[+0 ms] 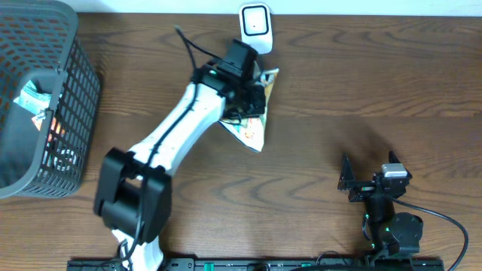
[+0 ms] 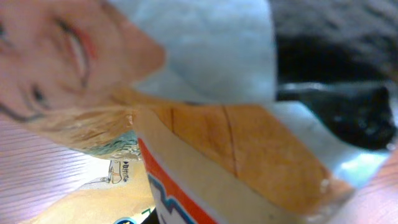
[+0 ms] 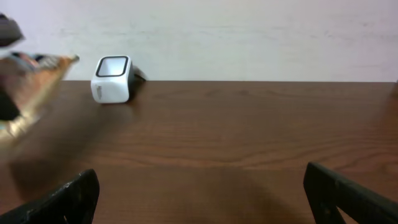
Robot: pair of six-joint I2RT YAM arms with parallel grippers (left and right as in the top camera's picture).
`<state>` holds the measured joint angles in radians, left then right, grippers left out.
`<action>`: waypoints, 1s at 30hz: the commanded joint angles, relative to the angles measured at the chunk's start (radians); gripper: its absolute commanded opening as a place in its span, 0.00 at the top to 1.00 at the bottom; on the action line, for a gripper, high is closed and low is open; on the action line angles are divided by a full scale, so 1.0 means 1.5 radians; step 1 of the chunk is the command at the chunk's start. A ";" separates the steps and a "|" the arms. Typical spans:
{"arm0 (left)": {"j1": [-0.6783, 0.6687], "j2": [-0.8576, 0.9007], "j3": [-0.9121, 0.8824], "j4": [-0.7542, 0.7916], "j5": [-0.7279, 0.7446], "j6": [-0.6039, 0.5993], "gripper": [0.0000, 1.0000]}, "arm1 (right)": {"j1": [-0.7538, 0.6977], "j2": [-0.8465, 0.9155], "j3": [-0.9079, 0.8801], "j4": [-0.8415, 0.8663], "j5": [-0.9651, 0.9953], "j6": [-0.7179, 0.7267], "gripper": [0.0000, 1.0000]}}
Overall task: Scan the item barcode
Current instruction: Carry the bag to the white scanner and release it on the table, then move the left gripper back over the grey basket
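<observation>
The item is a crinkly orange, white and yellow snack packet [image 1: 254, 126] held above the table just in front of the white barcode scanner [image 1: 255, 25] at the far edge. My left gripper [image 1: 251, 92] is shut on the packet's upper part. In the left wrist view the packet [image 2: 249, 155] fills the frame and hides the fingers. No barcode is visible on it. My right gripper [image 1: 369, 172] rests near the front right, open and empty. In the right wrist view the scanner [image 3: 112, 79] stands far left and the packet [image 3: 28, 87] shows at the left edge, with the right gripper [image 3: 202, 196] open over bare wood.
A grey mesh basket [image 1: 71, 113] stands at the left edge with packaged goods inside. A black cable [image 1: 192, 47] runs along the left arm near the scanner. A pale wall lies behind the table's far edge [image 3: 249, 81].
</observation>
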<state>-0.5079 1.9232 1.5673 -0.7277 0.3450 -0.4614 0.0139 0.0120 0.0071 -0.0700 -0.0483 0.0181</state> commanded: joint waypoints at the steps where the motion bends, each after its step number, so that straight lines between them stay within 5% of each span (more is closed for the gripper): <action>1: -0.024 0.012 0.006 0.014 -0.004 -0.030 0.60 | -0.005 -0.004 -0.001 -0.003 0.003 0.007 0.01; 3: -0.030 0.012 0.006 0.017 -0.004 -0.030 0.32 | -0.005 -0.004 -0.001 -0.003 0.003 0.007 0.01; 5: -0.030 0.007 0.007 0.020 -0.004 -0.030 0.25 | -0.005 -0.004 -0.001 -0.003 0.003 0.007 0.01; 27: 0.272 -0.384 0.045 0.022 0.024 0.043 0.21 | -0.005 -0.004 -0.001 -0.003 0.003 0.007 0.01; 30: 0.295 -0.421 0.045 0.007 0.023 0.044 0.06 | -0.005 -0.004 -0.001 -0.003 0.003 0.007 0.01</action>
<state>-0.0948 1.3270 1.6241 -0.6960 0.3717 -0.4110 0.0139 0.0120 0.0071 -0.0700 -0.0483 0.0181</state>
